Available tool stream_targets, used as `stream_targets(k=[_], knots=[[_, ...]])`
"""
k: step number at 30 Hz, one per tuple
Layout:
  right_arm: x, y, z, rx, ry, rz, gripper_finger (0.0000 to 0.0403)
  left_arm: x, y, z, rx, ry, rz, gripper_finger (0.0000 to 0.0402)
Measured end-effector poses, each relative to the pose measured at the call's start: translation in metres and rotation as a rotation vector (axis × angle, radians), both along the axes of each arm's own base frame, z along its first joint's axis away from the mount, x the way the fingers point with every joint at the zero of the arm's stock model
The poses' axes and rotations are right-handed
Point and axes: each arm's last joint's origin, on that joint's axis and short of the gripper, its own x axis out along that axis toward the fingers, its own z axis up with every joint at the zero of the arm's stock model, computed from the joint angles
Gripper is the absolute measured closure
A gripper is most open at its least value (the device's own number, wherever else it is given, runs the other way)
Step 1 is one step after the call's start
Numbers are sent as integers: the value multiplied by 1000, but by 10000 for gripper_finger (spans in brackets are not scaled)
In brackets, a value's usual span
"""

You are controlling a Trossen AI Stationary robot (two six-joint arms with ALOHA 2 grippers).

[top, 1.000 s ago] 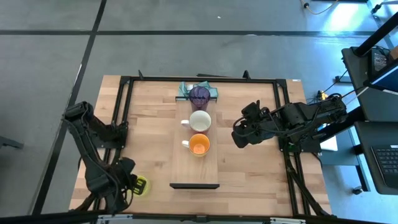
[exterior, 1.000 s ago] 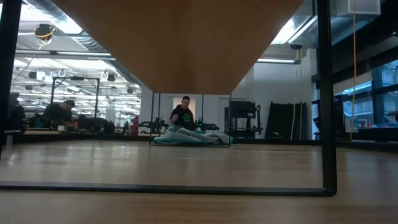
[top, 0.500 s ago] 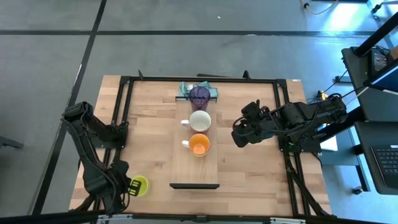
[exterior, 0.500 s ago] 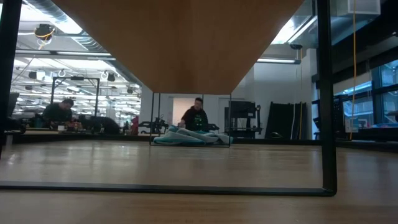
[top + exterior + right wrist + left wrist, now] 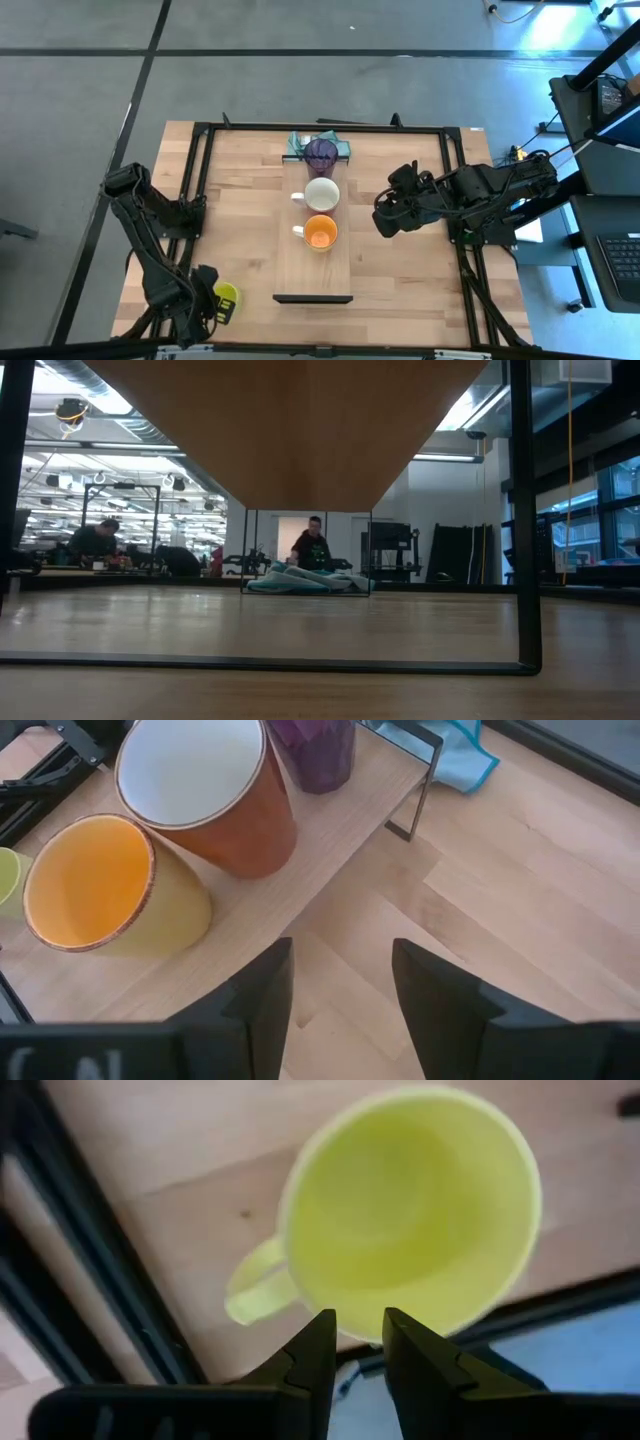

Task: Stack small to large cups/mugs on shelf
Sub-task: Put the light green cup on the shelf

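The yellow-green mug stands upright on the table near its front left corner. My left gripper is right beside and over it. In the left wrist view its fingertips stand a narrow gap apart in front of the mug's rim, away from the handle. The purple tumbler, the red mug with a white inside and the orange mug stand in a row on the pale shelf. My right gripper is open and empty to the right of the shelf. My left gripper points down over the yellow-green mug's rim, on the side next to the handle. The rim runs across the gap between the fingers, not through it. I cannot tell whether the fingers touch the mug.
A teal cloth lies at the shelf's far end, behind the tumbler. A black frame runs round the table, close to the yellow-green mug. The shelf's dark strip is at its near end. People show in the room behind.
My left gripper has shifted a little toward the table's left edge, uncovering more of the yellow-green mug, then come back toward it. The mug stands where it was. A person in the room behind has walked to the right.
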Motion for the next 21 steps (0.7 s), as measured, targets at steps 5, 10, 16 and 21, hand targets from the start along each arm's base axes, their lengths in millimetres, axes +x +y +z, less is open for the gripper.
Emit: stream_targets(k=[5,10,16,21], knots=[[0,0,0,-1,1,2,229,-1,2,-1,24,6,-47,321],[0,0,0,0,0,1,229,-2,3,-1,35,16,-23,321],[0,0,0,0,-1,0,229,-1,4,-1,38,24,-32,321],[0,0,0,1,-1,0,229,-3,7,-1,59,48,-31,321]])
